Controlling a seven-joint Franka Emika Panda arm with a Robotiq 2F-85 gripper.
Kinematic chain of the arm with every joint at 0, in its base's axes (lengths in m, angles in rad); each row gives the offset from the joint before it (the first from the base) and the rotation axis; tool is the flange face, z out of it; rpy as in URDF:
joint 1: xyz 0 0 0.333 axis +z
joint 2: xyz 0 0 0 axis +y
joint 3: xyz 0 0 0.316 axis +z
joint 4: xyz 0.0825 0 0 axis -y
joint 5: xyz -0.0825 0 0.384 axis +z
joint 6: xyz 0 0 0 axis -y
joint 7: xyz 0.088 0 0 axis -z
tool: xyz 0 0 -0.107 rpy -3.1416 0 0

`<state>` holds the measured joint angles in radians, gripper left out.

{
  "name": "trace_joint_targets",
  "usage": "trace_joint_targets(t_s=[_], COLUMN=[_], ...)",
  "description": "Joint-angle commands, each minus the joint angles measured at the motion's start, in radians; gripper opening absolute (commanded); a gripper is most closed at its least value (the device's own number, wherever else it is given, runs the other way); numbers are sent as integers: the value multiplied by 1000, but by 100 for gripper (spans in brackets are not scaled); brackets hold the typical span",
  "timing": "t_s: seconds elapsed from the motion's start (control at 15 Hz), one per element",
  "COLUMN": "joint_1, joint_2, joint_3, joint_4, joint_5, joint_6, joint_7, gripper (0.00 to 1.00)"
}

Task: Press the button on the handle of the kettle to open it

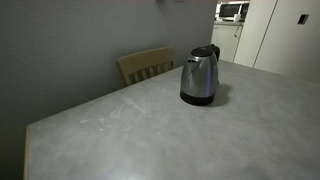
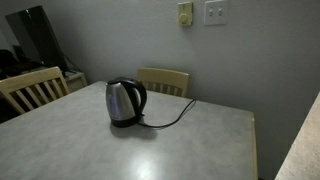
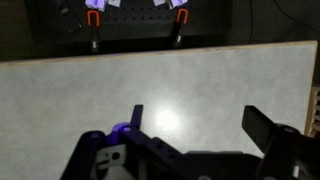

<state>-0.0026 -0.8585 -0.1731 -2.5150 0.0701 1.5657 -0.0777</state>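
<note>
One kettle (image 1: 199, 78) stands upright on the tabletop (image 1: 120, 135) near a wooden chair (image 1: 145, 65); in the wrist view we see our end effector (image 3: 200, 125) released, fingers wide apart above the tabletop.

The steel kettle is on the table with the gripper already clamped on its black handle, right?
No. The kettle sits on the table, but the gripper is not on its handle: both exterior views show the kettle untouched, and the wrist view shows open jaws over bare table.
</note>
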Motion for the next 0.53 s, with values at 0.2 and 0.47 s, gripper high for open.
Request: trace_joint_targets(t_s=[0.2, 0.47], joint_1=[-25, 10], joint_2=[4, -1], joint_3=[17, 42], joint_4=[2, -30], joint_5=[12, 28], joint_6=[-3, 209], joint_7=[-15, -71], gripper=[100, 100])
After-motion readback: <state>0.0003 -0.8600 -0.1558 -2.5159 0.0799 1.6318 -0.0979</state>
